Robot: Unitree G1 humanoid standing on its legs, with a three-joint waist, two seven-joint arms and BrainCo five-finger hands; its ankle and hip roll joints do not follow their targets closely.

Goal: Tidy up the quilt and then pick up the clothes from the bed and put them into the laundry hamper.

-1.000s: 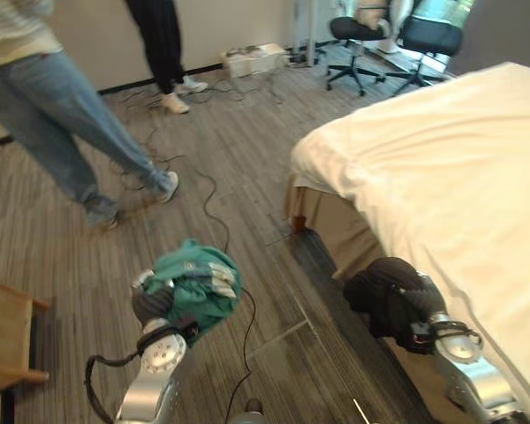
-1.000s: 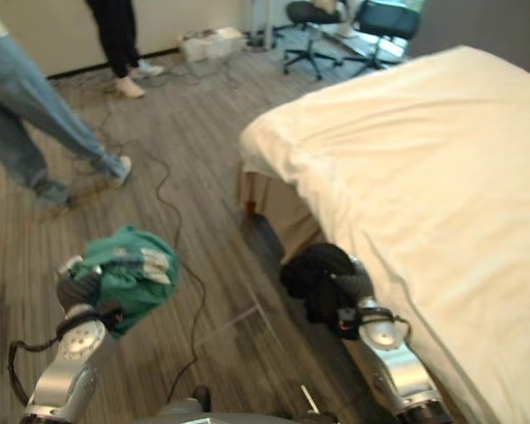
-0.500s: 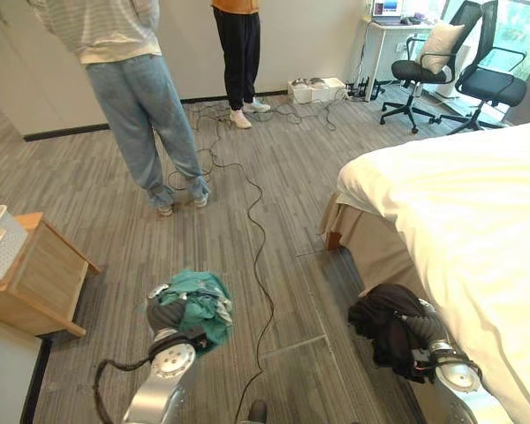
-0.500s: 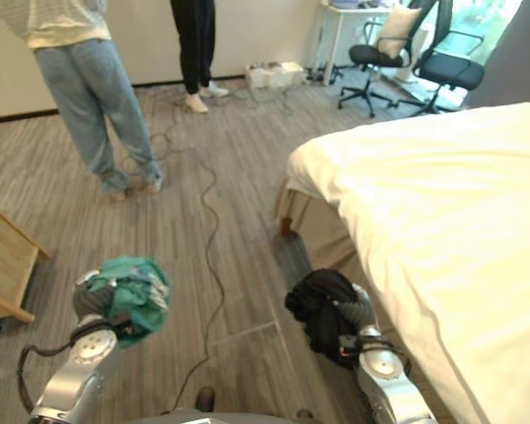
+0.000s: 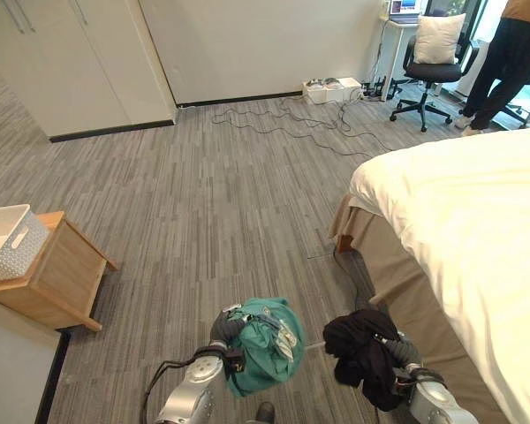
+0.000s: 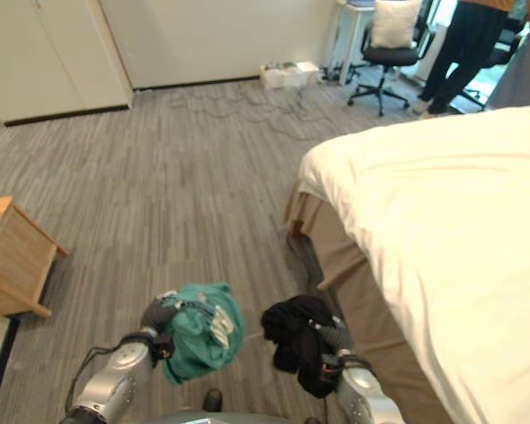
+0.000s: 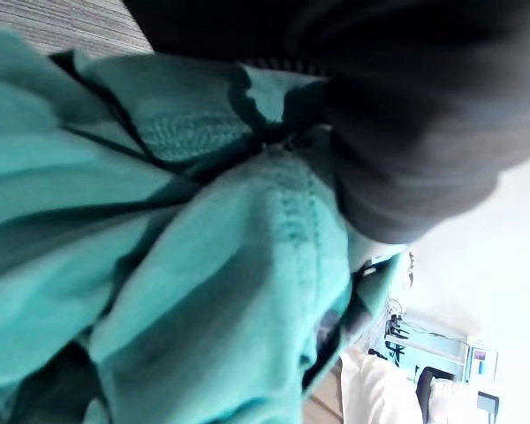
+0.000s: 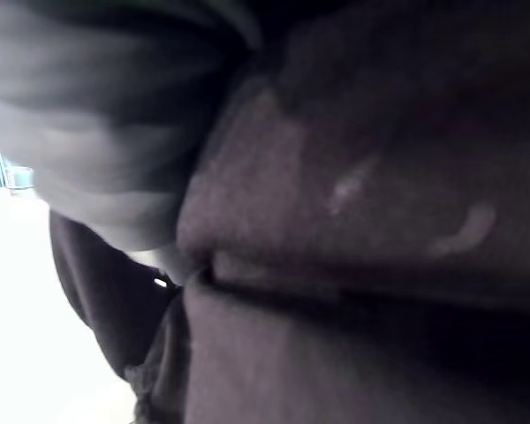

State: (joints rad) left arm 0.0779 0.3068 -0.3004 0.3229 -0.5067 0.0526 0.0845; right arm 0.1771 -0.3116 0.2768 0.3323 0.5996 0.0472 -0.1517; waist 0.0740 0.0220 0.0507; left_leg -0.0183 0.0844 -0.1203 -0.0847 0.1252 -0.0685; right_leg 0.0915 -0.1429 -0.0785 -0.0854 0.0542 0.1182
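Shift since 0.5 s ago: our head cam swung round w/ us; both people gone from mid-floor, one now by the chair far right; cupboard wall now ahead. Both bundles ride closer together, low and central.
Bed (image 5: 477, 230): on our right, quilt (image 6: 450, 212) lies flat and smooth over it, no clothes left on top that we can see; so tidy step looks done, we judge.
Floor (image 5: 212, 203): bare striped carpet ahead, cables near the far wall.
Side cabinet (image 5: 49, 278): wooden, to our left, w/ a white basket (image 5: 7, 240) on top. Could be the hamper, can't confirm.
Person (image 5: 503, 62): stands far right by an office chair (image 5: 428, 62), well apart from us.
Green garment (image 5: 263, 343): bunched up in left robot hand (image 5: 226, 329), off the floor. Left wrist view shows teal folds pressed vs the dark cover; fingers curl round the cloth.
Black garment (image 5: 362, 353): balled in right robot hand (image 6: 334, 340), fingers wrapped into it, hangs just beside the bed base.
Why held so: both loads kept tight and low in front so nothing trails while we carry.
Stage: carry phase, we reckon; drop-off not yet done.
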